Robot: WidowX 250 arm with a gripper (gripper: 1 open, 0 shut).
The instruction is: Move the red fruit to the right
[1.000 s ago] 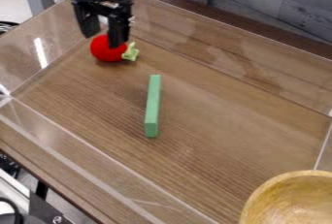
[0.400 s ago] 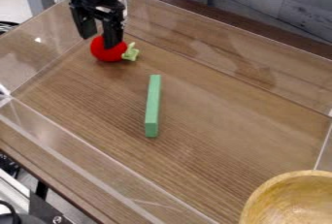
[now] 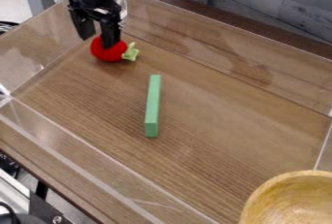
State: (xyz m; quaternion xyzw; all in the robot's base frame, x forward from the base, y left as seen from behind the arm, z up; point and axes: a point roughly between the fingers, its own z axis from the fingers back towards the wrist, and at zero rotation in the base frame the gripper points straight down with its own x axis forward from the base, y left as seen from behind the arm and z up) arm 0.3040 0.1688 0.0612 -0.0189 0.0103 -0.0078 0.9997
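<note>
The hand (image 3: 97, 28) is spread, its two dark fingers reaching down over the far left part of the picture. Nothing shows pinched in it. The red fruit (image 3: 108, 49) sits right at those fingertips, on the bench (image 3: 240, 102), with its green leafy stem (image 3: 131, 51) pointing toward the right side of the view. One finger comes down over the fruit's upper edge; whether it touches, I cannot tell, nor can I tell whether the fruit lies fully between the two.

The step in hand looks to be lining up for the grasp. To do it well, centre the spread fingers over the round body, so that one passes down each side, and keep them off the stem, which would make a poor hold. Lower straight, close gently and evenly: a round fruit may roll out if one finger meets it first or if the grip sits too high.

Nearer the camera lies the green bar (image 3: 153, 106), well apart from the fruit. Once the fruit is held, lift a little before going right, so it neither drags nor clips the bar. The yellow bowl (image 3: 288, 201) stands farther off, at the near right corner; the task does not call for it.
</note>
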